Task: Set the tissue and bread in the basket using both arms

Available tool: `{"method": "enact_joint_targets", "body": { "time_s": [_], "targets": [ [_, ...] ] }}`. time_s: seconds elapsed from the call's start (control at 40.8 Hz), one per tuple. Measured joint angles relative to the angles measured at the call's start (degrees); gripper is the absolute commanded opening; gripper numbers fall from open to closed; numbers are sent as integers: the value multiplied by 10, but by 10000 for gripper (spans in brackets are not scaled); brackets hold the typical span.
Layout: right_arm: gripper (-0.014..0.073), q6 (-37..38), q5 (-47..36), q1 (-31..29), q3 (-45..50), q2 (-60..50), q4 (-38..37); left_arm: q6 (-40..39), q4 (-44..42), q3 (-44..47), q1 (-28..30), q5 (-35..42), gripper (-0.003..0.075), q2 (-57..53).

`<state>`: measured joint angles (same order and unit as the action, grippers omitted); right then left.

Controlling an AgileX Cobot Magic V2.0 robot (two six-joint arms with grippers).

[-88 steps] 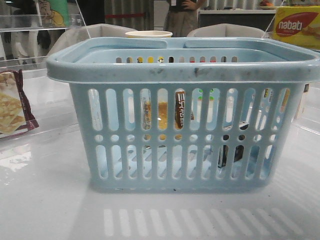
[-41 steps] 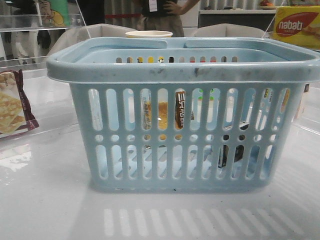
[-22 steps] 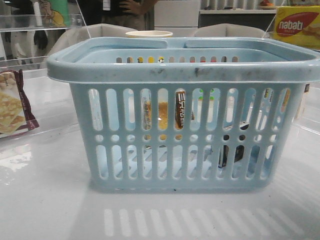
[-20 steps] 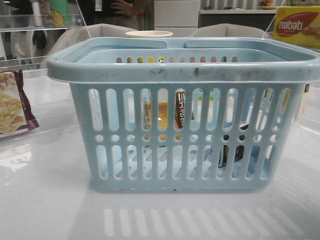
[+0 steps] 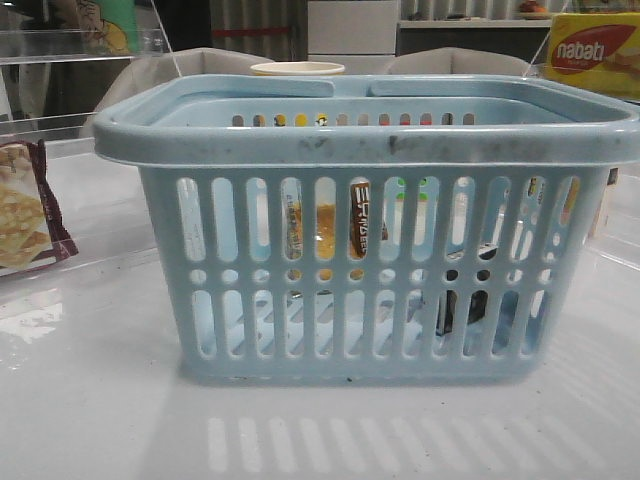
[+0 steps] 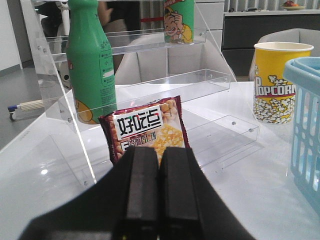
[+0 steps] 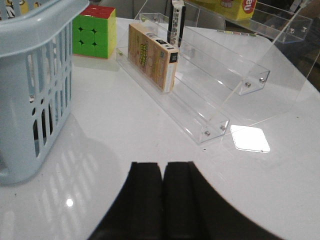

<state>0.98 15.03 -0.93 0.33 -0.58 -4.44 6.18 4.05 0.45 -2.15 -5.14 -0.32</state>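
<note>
Front view: the basket (image 5: 370, 135) sits mid-table (image 5: 90, 400); through its slots the bread (image 5: 362, 222) and the dark tissue (image 5: 462, 300) appear to lie inside, so the task looks finished.

Left wrist view: the left end effector (image 6: 159, 192) is closed and empty.

Right wrist view: the right end effector (image 7: 162, 197) is likewise closed, holding nothing. Keep both arms clear of the rim.

Lt blue slotted basket (image 5: 365, 140), golden-brown bread (image 5: 327, 228) w/ dark label, yellow-red nabati box (image 5: 595, 52).
</note>
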Motion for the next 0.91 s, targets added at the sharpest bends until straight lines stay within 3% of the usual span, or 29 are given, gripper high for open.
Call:
{"method": "enact_joint_targets", "body": {
  "time_s": [0.343,0.906],
  "targets": [
    [57,0,-74,-5,13,-1,31,0,0,0,0,0,92,0],
    [57,0,-101,-5,13,-1,30,0,0,0,0,0,92,0]
  ]
}}
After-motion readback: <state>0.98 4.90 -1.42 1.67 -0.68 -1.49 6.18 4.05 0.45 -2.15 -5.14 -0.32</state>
